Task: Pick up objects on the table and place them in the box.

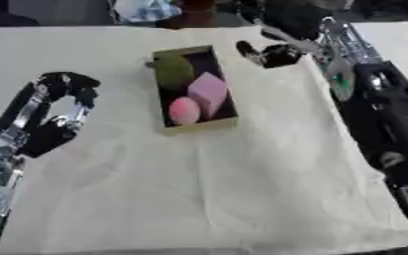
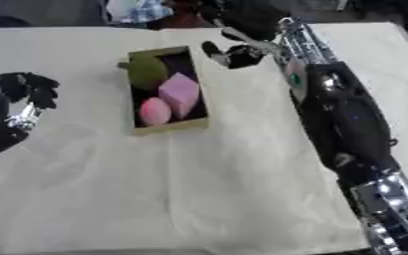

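The box (image 1: 195,125), a shallow tan tray with a dark floor, lies on the cloth-covered bench (image 1: 199,199) and already holds three things: one green rounded lump (image 1: 173,70) at its far end, one pink block with flat faces (image 1: 208,89) in the middle, and one pink egg-shaped piece (image 1: 183,110) at its near end, touching the block. Counted over, that is one box, three objects inside it, and no loose object that I can make out on the cloth around it (the dim clutter beyond the box's far end, past the bench edge, is not readable).

Just beyond the box's far right corner hangs the right robot hand (image 2: 229,55), its fingers curled with nothing visible between them. To the left of the box, well apart from it, the left robot hand (image 1: 64,102) hovers above the cloth with fingers bent inward, also empty as far as can be seen.

Judging from this, the placing looks finished or nearly so. To do the present step well, the right robot hand should lift straight up and away from the box's corner rather than sweep sideways, since a sideways drag could catch the rim and shove the tray. If another object turns up, approach it from above with the fingers spread first.
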You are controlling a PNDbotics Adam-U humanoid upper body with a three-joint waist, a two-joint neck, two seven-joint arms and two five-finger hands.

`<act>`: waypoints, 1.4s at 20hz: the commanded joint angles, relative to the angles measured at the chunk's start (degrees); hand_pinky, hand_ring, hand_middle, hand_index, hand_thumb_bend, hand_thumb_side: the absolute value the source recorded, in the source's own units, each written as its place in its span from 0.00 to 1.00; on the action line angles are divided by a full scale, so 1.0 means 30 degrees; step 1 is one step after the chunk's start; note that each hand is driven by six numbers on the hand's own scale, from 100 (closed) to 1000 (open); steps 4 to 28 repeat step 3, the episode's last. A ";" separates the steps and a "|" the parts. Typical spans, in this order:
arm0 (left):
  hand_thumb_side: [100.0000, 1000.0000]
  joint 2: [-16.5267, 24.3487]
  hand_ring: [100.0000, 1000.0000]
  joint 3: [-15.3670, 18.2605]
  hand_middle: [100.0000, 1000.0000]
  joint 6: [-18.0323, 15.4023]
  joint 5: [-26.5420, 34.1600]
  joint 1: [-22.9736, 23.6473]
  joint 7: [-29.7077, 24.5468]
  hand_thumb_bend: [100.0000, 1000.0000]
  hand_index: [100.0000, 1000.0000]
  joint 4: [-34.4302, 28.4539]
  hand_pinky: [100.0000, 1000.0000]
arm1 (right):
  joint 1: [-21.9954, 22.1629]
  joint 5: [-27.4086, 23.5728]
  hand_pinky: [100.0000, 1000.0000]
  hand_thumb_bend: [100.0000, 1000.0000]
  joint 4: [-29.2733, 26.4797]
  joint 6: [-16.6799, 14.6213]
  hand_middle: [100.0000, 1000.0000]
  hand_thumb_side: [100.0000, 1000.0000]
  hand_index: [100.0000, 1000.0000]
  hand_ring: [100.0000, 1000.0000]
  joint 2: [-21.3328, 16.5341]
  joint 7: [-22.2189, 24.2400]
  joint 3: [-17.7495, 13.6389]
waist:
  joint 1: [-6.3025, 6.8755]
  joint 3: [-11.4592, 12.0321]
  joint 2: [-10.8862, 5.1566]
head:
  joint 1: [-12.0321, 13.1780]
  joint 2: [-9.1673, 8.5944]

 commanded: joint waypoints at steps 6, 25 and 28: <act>0.64 -0.0318 0.47 -0.0070 0.49 -0.0114 0.0639 0.0127 0.0985 0.00 0.68 -0.0130 0.67 | 0.2585 -0.6174 0.88 0.00 -0.5104 0.2915 0.89 0.28 1.00 0.84 -0.0854 0.2464 -0.1416 | 0.0042 -0.0044 -0.0189 | 0.0349 -0.0046; 0.64 -0.0318 0.47 -0.0070 0.49 -0.0114 0.0639 0.0127 0.0985 0.00 0.68 -0.0130 0.67 | 0.2585 -0.6174 0.88 0.00 -0.5104 0.2915 0.89 0.28 1.00 0.84 -0.0854 0.2464 -0.1416 | 0.0042 -0.0044 -0.0189 | 0.0349 -0.0046; 0.64 -0.0318 0.47 -0.0070 0.49 -0.0114 0.0639 0.0127 0.0985 0.00 0.68 -0.0130 0.67 | 0.2585 -0.6174 0.88 0.00 -0.5104 0.2915 0.89 0.28 1.00 0.84 -0.0854 0.2464 -0.1416 | 0.0042 -0.0044 -0.0189 | 0.0349 -0.0046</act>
